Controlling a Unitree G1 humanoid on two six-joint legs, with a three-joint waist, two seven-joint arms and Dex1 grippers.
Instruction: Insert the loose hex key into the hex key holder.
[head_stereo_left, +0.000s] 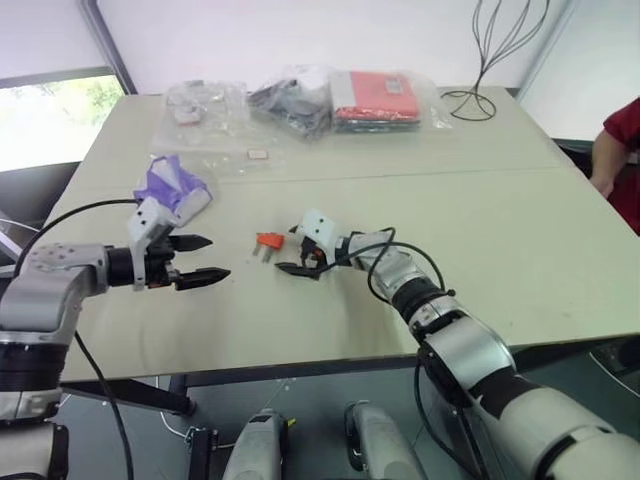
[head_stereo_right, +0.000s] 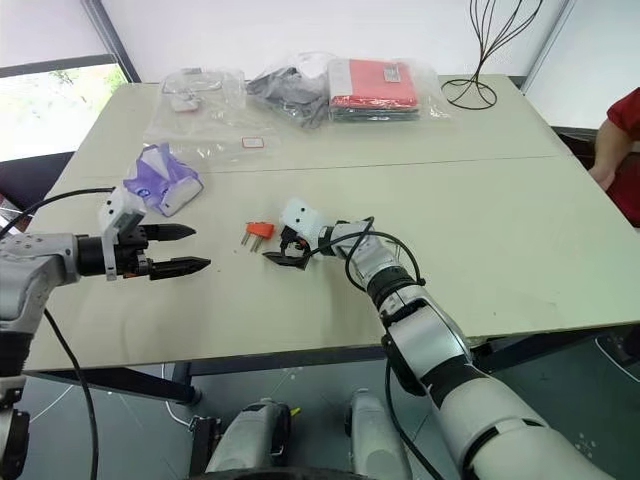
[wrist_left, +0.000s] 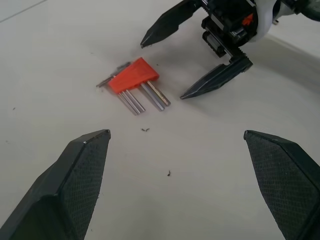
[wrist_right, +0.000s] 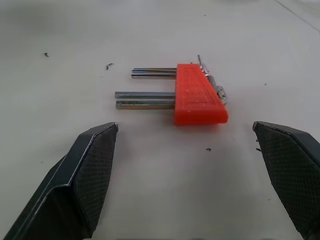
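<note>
- Orange-red hex key holder (wrist_right: 199, 94) lies on the counter (head_stereo_left: 480, 250).
- Right pincer (head_stereo_left: 303, 254), jaws spread and empty, sits just beside the holder; better square up before closing.
- Left pincer (head_stereo_left: 195, 258), also spread, waits near the holder.

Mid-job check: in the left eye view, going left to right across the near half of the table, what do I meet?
Left tool, open → orange-red holder lying on the table → right tool, open, just beside the holder.
</note>
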